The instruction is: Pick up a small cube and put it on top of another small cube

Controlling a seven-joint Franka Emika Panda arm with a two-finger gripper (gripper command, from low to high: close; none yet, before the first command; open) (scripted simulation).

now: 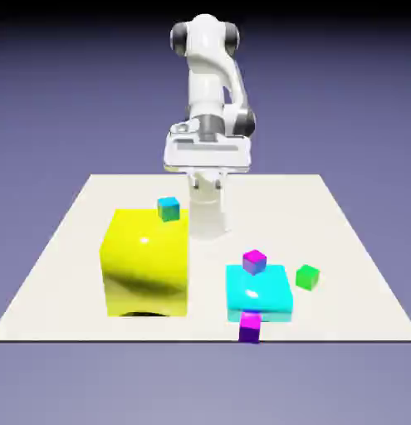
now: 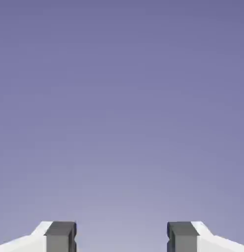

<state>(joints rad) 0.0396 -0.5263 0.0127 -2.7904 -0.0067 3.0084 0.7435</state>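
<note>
Grn cube [image 1: 307,277] sits skewed on tbl [image 1: 208,328], no clear long axis; jaws [image 2: 122,237] spread.

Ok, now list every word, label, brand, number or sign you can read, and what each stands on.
There are none: no readable text shows on the arm, the yellow block, the cyan block or the green cube, nor on the fingers.
</note>
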